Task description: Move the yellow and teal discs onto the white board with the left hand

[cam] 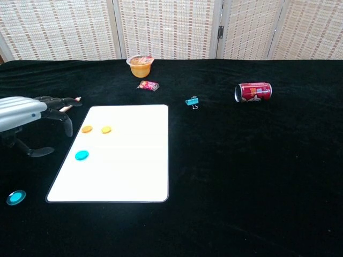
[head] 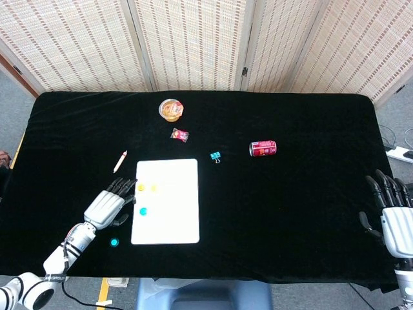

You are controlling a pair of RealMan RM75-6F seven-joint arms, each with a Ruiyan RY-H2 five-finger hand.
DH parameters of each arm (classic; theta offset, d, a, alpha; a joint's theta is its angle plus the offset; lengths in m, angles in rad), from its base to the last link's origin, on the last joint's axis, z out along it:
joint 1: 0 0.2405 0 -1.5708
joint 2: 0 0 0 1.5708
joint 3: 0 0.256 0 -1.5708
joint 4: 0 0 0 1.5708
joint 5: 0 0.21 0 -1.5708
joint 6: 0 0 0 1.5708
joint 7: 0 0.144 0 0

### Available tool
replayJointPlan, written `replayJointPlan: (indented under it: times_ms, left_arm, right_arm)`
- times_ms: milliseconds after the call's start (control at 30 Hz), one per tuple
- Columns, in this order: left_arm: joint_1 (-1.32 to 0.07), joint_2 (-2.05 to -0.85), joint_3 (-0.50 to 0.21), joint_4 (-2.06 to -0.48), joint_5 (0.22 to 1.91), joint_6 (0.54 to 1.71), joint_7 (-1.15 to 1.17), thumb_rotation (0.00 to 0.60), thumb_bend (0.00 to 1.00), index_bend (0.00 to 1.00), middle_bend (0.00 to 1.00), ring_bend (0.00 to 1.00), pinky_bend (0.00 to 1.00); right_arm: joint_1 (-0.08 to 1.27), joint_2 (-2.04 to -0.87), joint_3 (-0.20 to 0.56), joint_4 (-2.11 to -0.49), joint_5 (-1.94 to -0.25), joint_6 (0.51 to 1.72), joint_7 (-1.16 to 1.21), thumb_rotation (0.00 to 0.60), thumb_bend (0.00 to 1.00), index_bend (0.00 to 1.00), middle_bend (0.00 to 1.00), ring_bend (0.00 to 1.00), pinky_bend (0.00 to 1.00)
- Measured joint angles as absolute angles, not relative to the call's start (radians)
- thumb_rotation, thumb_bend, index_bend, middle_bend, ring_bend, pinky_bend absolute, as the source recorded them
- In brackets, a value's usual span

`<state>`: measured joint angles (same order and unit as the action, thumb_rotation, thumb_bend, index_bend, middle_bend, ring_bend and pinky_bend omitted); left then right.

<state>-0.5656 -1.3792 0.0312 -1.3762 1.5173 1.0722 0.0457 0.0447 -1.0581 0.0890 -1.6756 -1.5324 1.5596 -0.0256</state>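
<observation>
Left hand [head: 106,205] hovers just beside the white board's [head: 174,216] left edge, fingers spread and holding nothing; the chest view cuts off its wrist at the frame edge. On the board lie two yellow discs [cam: 86,129] [cam: 106,129] side by side near the upper left, and a teal disc [cam: 81,155] below them. A second teal disc [cam: 15,197] sits on the black cloth, well apart from the board. Right hand [head: 392,210] shows only at the head view's right edge, partly cropped, fingers apart and empty.
</observation>
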Motion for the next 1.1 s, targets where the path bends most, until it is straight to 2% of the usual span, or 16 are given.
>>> replayJointPlan:
  times_ms: [333,533,767,1100]
  left_arm:
    - [-0.476,-1.333,0.123,-1.33,1.639,1.202,-0.036,0.6,0.42,0.43,0.04,0.0,0.0]
    - [-0.433,-1.336,0.167,-1.317,1.684,1.239,-0.037,0.6,0.42,0.43,0.04,0.0,0.0]
    - [-0.403,-1.347,0.189,-1.321,1.717,1.261,-0.012,0.6,0.42,0.42,0.04,0.0,0.0]
    - [-0.389,-1.363,0.192,-1.323,1.714,1.232,0.037,0.6,0.42,0.41,0.04,0.0,0.0]
  right_arm:
    - [0.045,-1.061,0.083,-1.687,-1.552,1.568,-0.037,0.6,0.46,0.0,0.0,0.0,0.0]
    - [0.044,-1.064,0.08,-1.685,-1.56,1.57,-0.033,0.6,0.46,0.0,0.0,0.0,0.0]
    - [0.042,-1.066,0.077,-1.677,-1.565,1.576,-0.023,0.6,0.46,0.0,0.0,0.0,0.0]
    - [0.038,-1.068,0.073,-1.665,-1.568,1.58,-0.011,0.6,0.46,0.0,0.0,0.0,0.0]
